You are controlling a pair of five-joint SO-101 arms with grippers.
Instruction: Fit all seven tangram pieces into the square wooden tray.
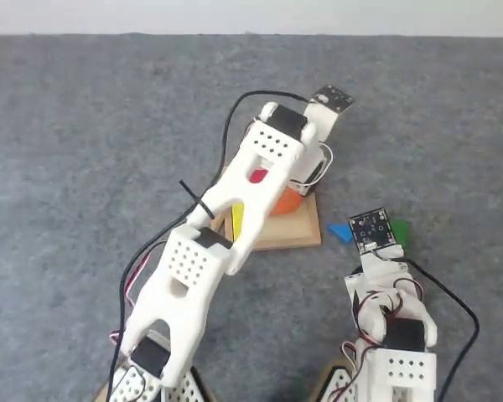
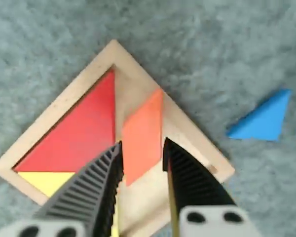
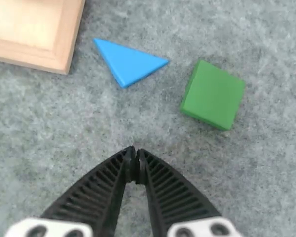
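Extension is being shown by the left arm (image 1: 235,201), which is being held stretched far forward across the table with its wrist pointed down at the square wooden tray (image 2: 64,101). The orange parallelogram (image 2: 143,128) is being pinched by the left gripper (image 2: 141,145), whose jaws are being held just as wide as the piece, one finger against each long edge. The parallelogram is being held over the tray, just beside a red triangle (image 2: 79,133) lying inside it, with a yellow triangle (image 2: 47,180) touching the red one's edge. The right arm (image 1: 394,335) is being held folded close to its base. The right gripper (image 3: 134,150) is being pointed down at the grey carpet (image 3: 49,123), jaws pressed together on nothing. A blue triangle (image 3: 128,64) and a green square (image 3: 213,94) are lying on the carpet beyond its fingertips, outside the tray, near each other but apart.
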